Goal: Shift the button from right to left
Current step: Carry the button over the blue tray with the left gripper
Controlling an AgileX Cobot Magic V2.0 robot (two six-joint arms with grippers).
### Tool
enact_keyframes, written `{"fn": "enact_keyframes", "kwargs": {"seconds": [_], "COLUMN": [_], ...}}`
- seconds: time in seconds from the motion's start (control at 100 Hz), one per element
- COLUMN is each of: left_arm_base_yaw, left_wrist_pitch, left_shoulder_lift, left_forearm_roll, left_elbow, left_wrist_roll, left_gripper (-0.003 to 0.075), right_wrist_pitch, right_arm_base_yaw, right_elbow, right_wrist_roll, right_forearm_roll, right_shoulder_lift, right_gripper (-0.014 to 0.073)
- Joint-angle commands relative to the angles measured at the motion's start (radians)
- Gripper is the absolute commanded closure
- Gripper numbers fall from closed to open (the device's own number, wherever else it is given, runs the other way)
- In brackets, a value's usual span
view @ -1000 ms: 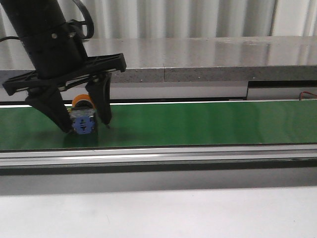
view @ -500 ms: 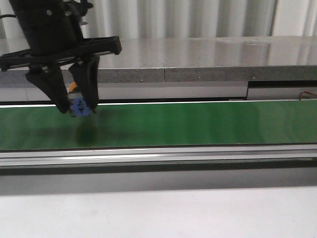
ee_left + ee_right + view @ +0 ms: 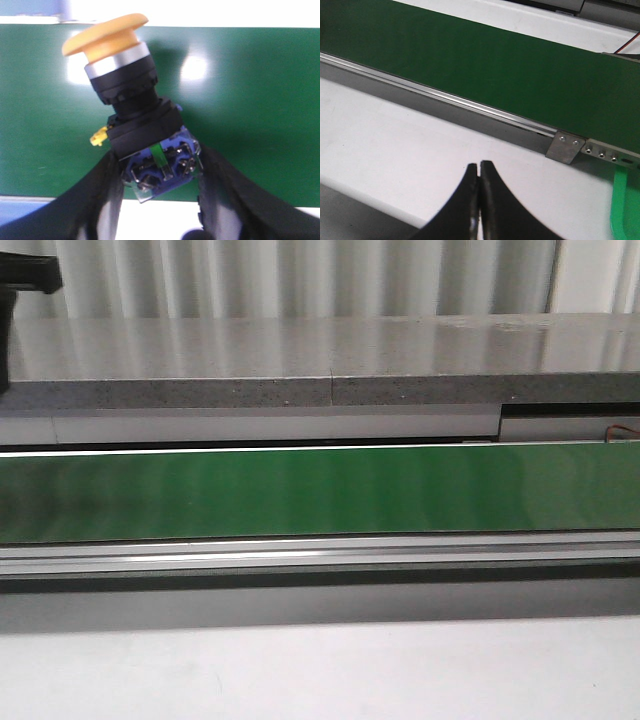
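Note:
The button (image 3: 131,117) has a yellow-orange mushroom cap, a silver and black collar and a blue contact block. In the left wrist view my left gripper (image 3: 161,172) is shut on the blue block, its black fingers (image 3: 100,195) on either side, holding the button above the green belt (image 3: 250,100). In the front view only a black corner of the left arm (image 3: 25,275) shows at the far left edge; the button is out of that view. My right gripper (image 3: 479,167) is shut and empty over the white table surface in front of the belt.
The green conveyor belt (image 3: 350,490) runs across the front view with an aluminium rail (image 3: 320,555) along its near side and a grey ledge (image 3: 350,360) behind. A metal bracket (image 3: 565,147) and a green part (image 3: 624,205) sit near the right gripper.
My left gripper has lifted the button off the belt and carried it up and to the left, out of the front view. The belt is now bare there.

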Motion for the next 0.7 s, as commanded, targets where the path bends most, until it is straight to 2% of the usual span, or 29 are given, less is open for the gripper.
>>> {"fn": "enact_keyframes", "kwargs": {"seconds": [0.0, 0.4, 0.55, 0.69], "left_arm_base_yaw": [0.058, 0.366, 0.433, 0.481], "left_wrist_pitch": [0.017, 0.046, 0.046, 0.043], "left_shoulder_lift": [-0.055, -0.053, -0.037, 0.005], "left_forearm_roll": [0.023, 0.026, 0.03, 0.067], "left_elbow": [-0.032, -0.02, 0.004, 0.016], "left_wrist_roll": [0.054, 0.343, 0.513, 0.551], "left_gripper": [0.0608, 0.0608, 0.0608, 0.0608], "right_wrist_pitch": [-0.065, -0.065, -0.065, -0.065], "right_arm_base_yaw": [0.001, 0.001, 0.001, 0.001], "right_elbow": [-0.023, -0.023, -0.023, -0.023], "right_wrist_roll": [-0.006, -0.006, -0.006, -0.006], "right_forearm_roll": [-0.01, -0.01, -0.01, -0.01], "right_shoulder_lift": [0.006, 0.006, 0.006, 0.006], "right_gripper": [0.066, 0.066, 0.066, 0.066]}}
